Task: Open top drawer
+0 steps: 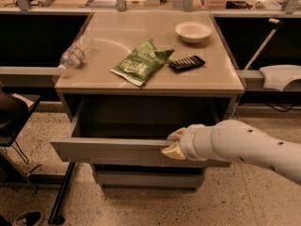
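Note:
The top drawer (108, 152) is a grey, flat-fronted drawer under the tan counter (108, 36). It stands pulled out, and its dark inside shows behind the front panel. My gripper (173, 144) is at the right part of the drawer's upper front edge. One tan fingertip (177, 135) lies over the edge on the inner side and the other is on the front face, so the fingers are closed on the front panel. My white arm reaches in from the lower right.
A smaller grey drawer (146, 179) sits closed below. On the counter lie a plastic bottle (74, 54), a green snack bag (141, 62), a black bar (186, 63) and a white bowl (193, 31). A dark chair (11, 109) stands at the left and a white object (282, 76) at the right.

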Robot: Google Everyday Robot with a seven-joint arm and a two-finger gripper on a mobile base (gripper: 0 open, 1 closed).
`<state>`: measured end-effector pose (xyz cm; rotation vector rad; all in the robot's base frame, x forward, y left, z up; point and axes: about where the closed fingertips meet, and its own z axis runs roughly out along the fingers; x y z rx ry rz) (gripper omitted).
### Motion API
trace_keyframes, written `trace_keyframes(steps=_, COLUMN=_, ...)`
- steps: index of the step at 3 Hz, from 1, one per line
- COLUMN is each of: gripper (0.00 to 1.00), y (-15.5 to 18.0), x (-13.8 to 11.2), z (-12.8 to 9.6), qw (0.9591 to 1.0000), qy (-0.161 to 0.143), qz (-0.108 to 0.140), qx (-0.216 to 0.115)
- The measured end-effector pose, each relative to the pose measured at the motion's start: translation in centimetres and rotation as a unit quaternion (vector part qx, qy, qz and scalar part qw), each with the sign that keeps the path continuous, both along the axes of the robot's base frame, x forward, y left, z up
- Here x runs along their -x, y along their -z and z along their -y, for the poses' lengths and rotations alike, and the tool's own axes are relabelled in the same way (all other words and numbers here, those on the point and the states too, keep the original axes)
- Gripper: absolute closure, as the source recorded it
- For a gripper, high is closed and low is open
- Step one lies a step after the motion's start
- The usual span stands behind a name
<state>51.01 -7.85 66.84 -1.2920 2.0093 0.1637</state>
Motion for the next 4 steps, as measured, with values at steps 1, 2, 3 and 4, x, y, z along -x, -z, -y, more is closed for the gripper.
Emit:
trace_keyframes(steps=1, gripper=1.00, y=0.1, x=0.9, z=0.2, qw=1.0000, qy=-0.001, qz=-0.001, qx=-0.002)
trace_keyframes(steps=2, gripper=1.00, y=0.0, x=1.0, z=0.1, qw=1.0000, qy=-0.001, qz=-0.001, qx=-0.002)
trace_keyframes(steps=3, gripper=1.00, y=0.1, x=1.9, z=0.4, qw=1.0000, qy=-0.002, qz=-0.002, qx=-0.004)
trace_keyframes(steps=4, gripper=1.00, y=0.0, x=2.0, z=0.3, qw=1.0000, qy=-0.002, qz=-0.002, qx=-0.004)
